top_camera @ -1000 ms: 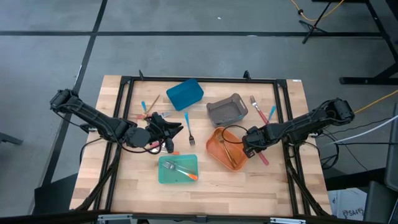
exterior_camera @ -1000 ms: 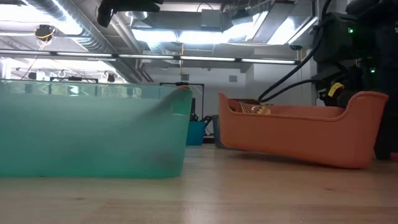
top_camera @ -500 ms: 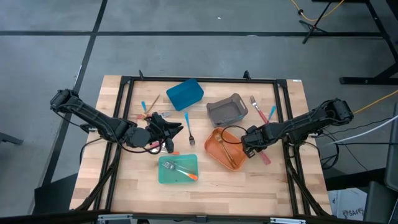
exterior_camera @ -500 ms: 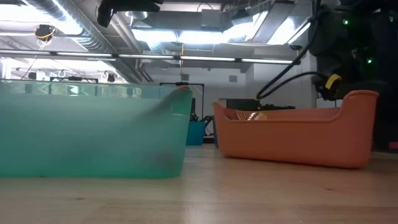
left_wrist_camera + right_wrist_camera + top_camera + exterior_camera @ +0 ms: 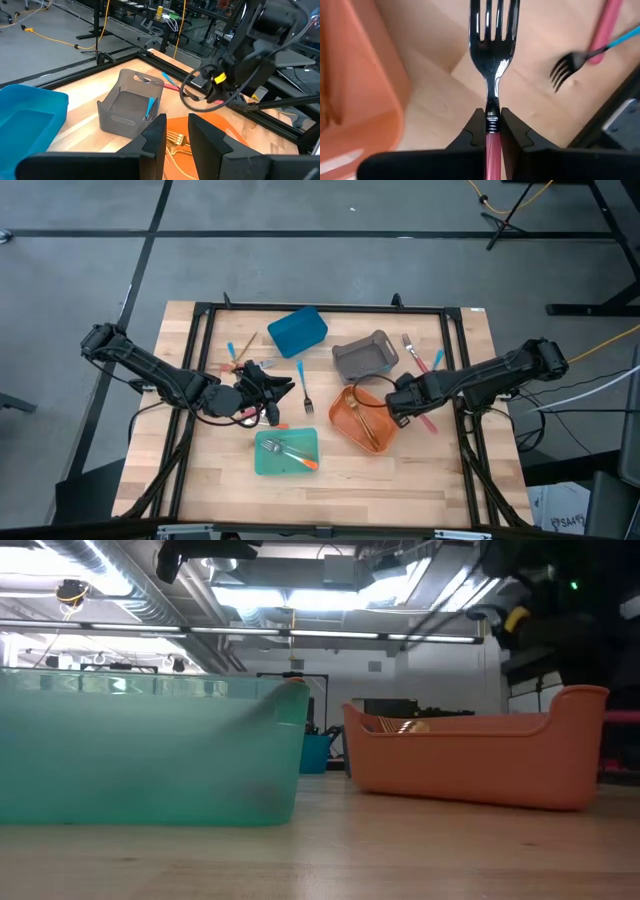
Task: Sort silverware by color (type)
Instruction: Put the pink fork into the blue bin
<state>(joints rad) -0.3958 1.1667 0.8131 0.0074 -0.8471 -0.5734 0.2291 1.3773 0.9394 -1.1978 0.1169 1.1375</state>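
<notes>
My right gripper (image 5: 398, 396) hovers at the orange bin's (image 5: 362, 420) right rim, shut on a pink-handled fork (image 5: 492, 50) with silver tines. My left gripper (image 5: 275, 387) waits open left of centre, beside a blue-handled fork (image 5: 304, 386) lying flat on the table. In the left wrist view its fingers (image 5: 156, 135) frame the orange bin (image 5: 225, 135), which holds gold forks (image 5: 175, 140). The grey bin (image 5: 127, 102) has a blue utensil in it. The teal bin (image 5: 287, 452) holds an orange-handled fork. My right gripper pinches the fork between its two fingers at the neck (image 5: 492, 119), where the silver stem meets the pink handle. The fork lies level across the downward-pointing fingers. The handle (image 5: 428, 423) trails back under the wrist. The fork looks lifted off the wood.
A blue bin (image 5: 297, 330) stands at the far middle. More utensils lie on the table right of the grey bin (image 5: 420, 355) and at far left (image 5: 235, 355); a blue-handled fork (image 5: 567, 70) and a pink handle (image 5: 607, 27) lie just beyond my right gripper. A black frame rims the table.
My right gripper has risen and moved a little toward the far edge, carrying the pink-handled fork along the orange bin's right side. The orange bin, tipped a second ago in the low view, has settled level on the table.
</notes>
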